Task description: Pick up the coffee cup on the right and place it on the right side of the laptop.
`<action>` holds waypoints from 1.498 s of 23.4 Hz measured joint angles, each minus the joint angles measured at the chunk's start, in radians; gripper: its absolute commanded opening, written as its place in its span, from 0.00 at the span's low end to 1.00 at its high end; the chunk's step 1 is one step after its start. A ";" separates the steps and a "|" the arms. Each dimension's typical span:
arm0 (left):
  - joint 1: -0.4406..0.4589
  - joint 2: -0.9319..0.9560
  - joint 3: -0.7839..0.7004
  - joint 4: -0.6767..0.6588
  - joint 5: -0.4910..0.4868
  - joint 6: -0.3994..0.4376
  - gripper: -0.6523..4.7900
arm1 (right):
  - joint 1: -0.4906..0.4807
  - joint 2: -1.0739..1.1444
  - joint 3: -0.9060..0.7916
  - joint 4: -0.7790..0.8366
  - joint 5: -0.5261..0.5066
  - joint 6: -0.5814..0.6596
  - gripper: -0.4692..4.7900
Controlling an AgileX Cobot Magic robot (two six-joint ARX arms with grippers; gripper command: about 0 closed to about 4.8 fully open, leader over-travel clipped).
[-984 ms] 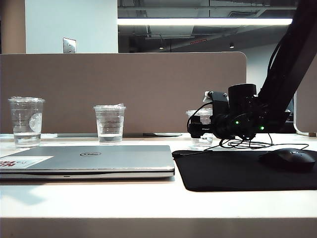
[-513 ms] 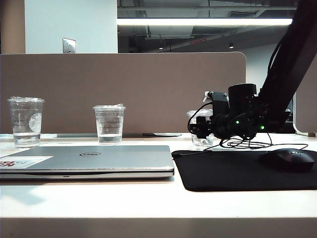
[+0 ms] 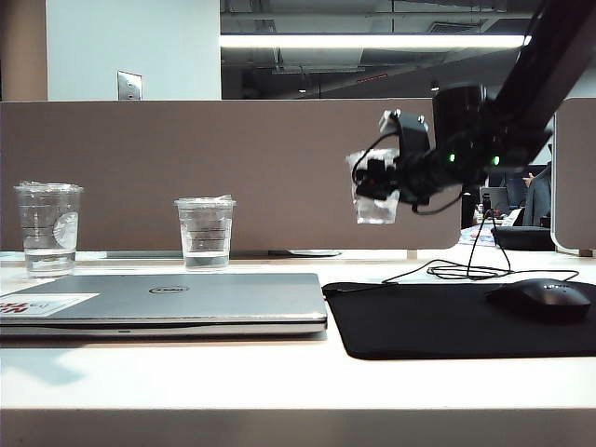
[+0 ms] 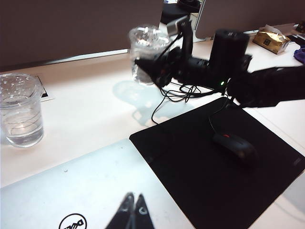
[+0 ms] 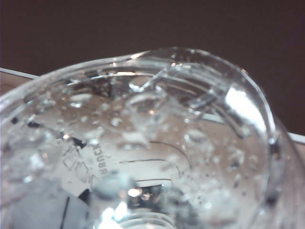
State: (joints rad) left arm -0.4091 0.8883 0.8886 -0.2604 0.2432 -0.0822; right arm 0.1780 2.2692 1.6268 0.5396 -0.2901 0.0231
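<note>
Clear plastic domed-lid coffee cup (image 3: 376,194), droplets visible only from the right wrist (lid close-up), hangs clamped in the right gripper (image 3: 374,182), lifted since earlier; left gripper (image 4: 133,213) pinched together over the silver-grey laptop (image 4: 71,191).

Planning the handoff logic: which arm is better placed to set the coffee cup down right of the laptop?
Right. The right gripper holds the coffee cup in the air above the table behind the mouse pad, beside the laptop. The left gripper hangs shut and empty over the laptop.

Right hand (image 3: 372,191) raised in the air, fingers clamped on the coffee cup (image 3: 376,207). Left hand (image 4: 131,215) high, fingertips pressed together, empty.
</note>
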 measured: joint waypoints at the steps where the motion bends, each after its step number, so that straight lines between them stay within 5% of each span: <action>1: 0.000 0.000 0.000 0.000 0.000 0.000 0.11 | 0.000 -0.014 0.000 -0.014 0.000 -0.001 0.53; 17: 0.000 0.000 0.000 -0.001 0.000 0.000 0.11 | 0.000 -0.199 -0.029 -0.163 -0.002 -0.005 0.55; 35: 0.000 0.000 0.000 -0.003 0.000 0.000 0.11 | 0.023 -0.483 -0.841 0.408 0.001 -0.001 0.55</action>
State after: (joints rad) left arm -0.4091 0.8879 0.8886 -0.2634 0.2432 -0.0822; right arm 0.2012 1.7863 0.7856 0.9474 -0.2893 0.0223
